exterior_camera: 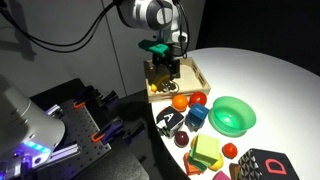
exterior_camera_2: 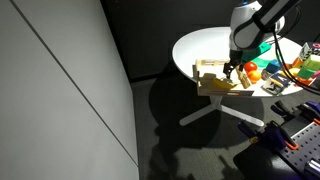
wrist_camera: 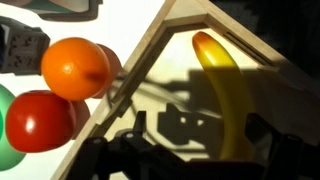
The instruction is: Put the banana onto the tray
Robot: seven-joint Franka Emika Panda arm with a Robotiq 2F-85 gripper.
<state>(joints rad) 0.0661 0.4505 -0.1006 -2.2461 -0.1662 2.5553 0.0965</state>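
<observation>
In an exterior view the gripper (exterior_camera: 164,68) hangs low over the tray (exterior_camera: 194,70), which sits at the edge of the white round table (exterior_camera: 270,75). The banana (exterior_camera: 156,88) shows only as a small yellow patch at the tray's near corner, just below the fingers. An orange fruit (exterior_camera: 180,101) and a red fruit (exterior_camera: 198,99) lie on the table just outside the tray's near rim, and the green bowl (exterior_camera: 232,115) stands beyond them, apart from the tray. How far the jaws stand apart cannot be read here.

In the exterior view from farther off, the gripper (exterior_camera_2: 232,68) is again directly above the tray (exterior_camera_2: 213,80), close to its floor. The banana shows as a small yellow shape below the fingers.

In the wrist view the banana (wrist_camera: 226,90) lies flat on the tray's floor, inside the rim (wrist_camera: 130,75) and with one tip near the tray's corner. The gripper (wrist_camera: 195,162) enters from the bottom edge as dark shapes. Its fingers (wrist_camera: 110,160) are spread to either side and clamp nothing, and the banana's lower end reaches down between them. Whether a finger touches it cannot be told. The orange fruit (wrist_camera: 75,68) and red fruit (wrist_camera: 40,120) sit outside the rim.
</observation>
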